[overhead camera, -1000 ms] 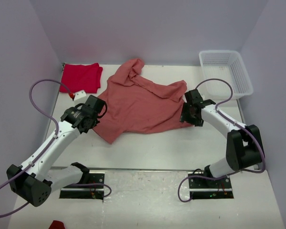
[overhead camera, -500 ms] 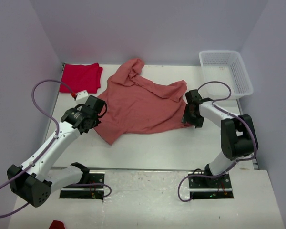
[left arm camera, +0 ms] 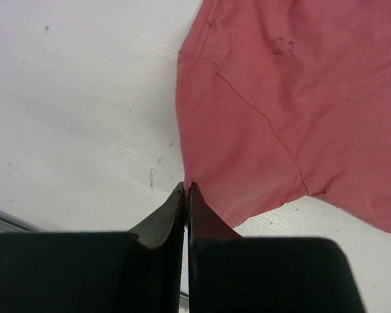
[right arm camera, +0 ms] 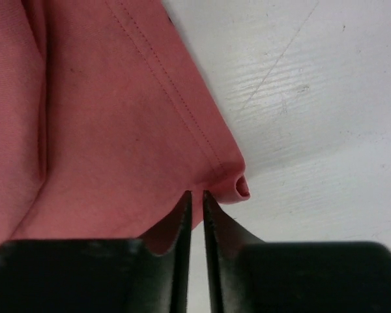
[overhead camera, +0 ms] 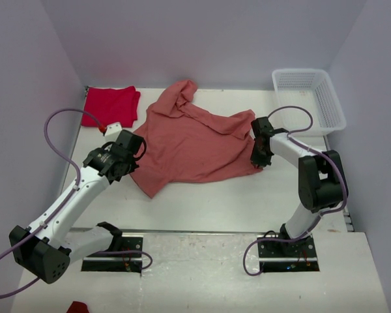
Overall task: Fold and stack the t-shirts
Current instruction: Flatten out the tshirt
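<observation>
The salmon-pink t-shirt (overhead camera: pixel 189 140) lies spread and rumpled across the middle of the white table (overhead camera: pixel 208 195). The red t-shirt (overhead camera: pixel 111 105) lies folded at the back left corner. My left gripper (overhead camera: pixel 137 150) sits at the pink shirt's left edge. In the left wrist view its jaws (left arm camera: pixel 186 186) are pressed together with the pink cloth (left arm camera: pixel 280 98) running into their tips. My right gripper (overhead camera: pixel 257 160) is at the shirt's right lower corner. Its jaws (right arm camera: pixel 197 193) stand a sliver apart, pinching the hem of the pink cloth (right arm camera: pixel 104 117).
A white mesh basket (overhead camera: pixel 326 98) stands empty at the back right. Purple cables loop above both arms. The enclosure's walls close in on the left, back and right sides.
My right gripper has slid slightly left onto the pink shirt's corner and closed from wide open onto its hem. The left arm has held still.
</observation>
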Robot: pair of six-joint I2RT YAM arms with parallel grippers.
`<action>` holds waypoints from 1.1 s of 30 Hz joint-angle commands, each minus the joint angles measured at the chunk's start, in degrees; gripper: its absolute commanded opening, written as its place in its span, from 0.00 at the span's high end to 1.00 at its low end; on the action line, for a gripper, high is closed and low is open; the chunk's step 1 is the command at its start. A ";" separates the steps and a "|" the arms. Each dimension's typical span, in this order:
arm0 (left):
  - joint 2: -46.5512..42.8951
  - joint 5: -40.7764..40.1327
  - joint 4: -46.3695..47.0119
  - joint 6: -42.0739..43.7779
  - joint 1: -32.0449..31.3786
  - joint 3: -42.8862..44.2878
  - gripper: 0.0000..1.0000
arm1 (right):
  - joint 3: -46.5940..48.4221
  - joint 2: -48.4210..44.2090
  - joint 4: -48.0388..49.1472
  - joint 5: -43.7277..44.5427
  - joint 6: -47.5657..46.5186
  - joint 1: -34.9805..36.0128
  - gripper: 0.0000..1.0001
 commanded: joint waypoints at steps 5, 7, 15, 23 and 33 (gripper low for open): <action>-1.18 0.26 2.45 1.67 0.46 -1.10 1.00 | 1.59 0.58 1.27 -0.72 0.57 0.35 0.80; -1.00 0.87 2.71 1.76 0.46 -1.37 1.00 | 1.16 0.23 0.83 -0.02 0.75 0.79 0.66; -1.09 1.84 3.68 2.64 0.46 -1.02 1.00 | -1.05 -1.80 -0.48 -0.37 3.91 1.05 0.52; -1.26 2.19 3.68 3.87 0.46 -0.93 1.00 | -2.35 -4.95 -2.07 0.96 10.41 2.90 0.57; -1.53 3.86 4.56 5.01 0.46 -1.54 1.00 | -6.84 -11.28 0.04 0.15 25.07 2.72 0.58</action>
